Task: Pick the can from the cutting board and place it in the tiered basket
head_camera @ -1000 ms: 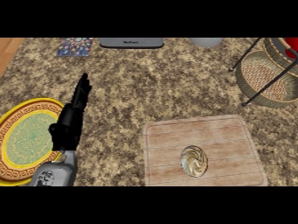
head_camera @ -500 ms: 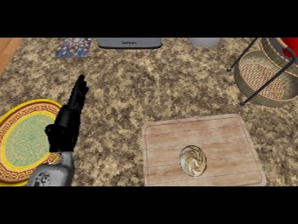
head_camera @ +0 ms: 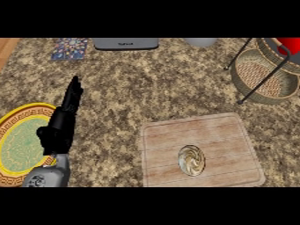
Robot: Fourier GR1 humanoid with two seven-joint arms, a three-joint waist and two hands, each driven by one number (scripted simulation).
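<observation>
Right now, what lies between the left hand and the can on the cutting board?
In the head view, only a stretch of counter and the cutting board wood separate the left hand from the can; no other object sits there.

Can [head_camera: 192, 160] upright on wooden cutting board [head_camera: 171, 136] (swirled lid); tiered basket [head_camera: 269, 96] upper right.

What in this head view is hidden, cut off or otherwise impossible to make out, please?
Right hand: not in the view at all.
Can: seen from above, so its top hides its sides.
Tiered basket: cut by the right edge, the red thing at its upper tier by the top edge.
Plate: cut by the left edge, partly behind the left hand.
</observation>
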